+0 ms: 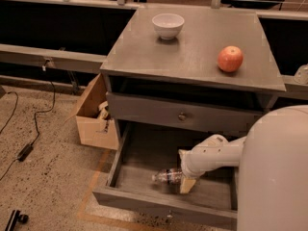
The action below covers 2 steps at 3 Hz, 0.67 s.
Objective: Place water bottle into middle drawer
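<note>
The water bottle (167, 176) is a small clear bottle lying sideways, cap pointing left, inside the open middle drawer (144, 196), low over its grey floor near the front panel. My gripper (186, 179) is down in the drawer at the bottle's right end and is open. My white arm (216, 153) reaches in from the right. Whether the bottle touches the floor I cannot tell.
A closed grey drawer front with a round knob (182, 115) sits above the open drawer. On the cabinet top stand a white bowl (168, 25) and a red apple (230, 58). A cardboard box (96, 114) is left of the cabinet. Cables (29, 138) lie on the floor.
</note>
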Each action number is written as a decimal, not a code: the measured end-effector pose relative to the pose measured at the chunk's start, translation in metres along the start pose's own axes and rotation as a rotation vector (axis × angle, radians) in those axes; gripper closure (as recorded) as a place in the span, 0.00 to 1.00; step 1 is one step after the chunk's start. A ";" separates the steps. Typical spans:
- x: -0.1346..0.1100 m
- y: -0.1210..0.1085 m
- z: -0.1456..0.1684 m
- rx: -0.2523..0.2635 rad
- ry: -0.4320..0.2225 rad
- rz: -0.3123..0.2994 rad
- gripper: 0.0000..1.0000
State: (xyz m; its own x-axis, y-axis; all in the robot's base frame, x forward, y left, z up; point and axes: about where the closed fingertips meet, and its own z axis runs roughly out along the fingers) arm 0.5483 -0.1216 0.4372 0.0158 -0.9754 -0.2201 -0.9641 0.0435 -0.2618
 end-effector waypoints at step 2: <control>0.002 -0.015 -0.092 0.229 -0.085 0.100 0.41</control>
State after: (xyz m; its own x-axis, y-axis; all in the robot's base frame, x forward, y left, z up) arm 0.5384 -0.1441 0.5277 -0.0450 -0.9425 -0.3313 -0.8773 0.1959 -0.4382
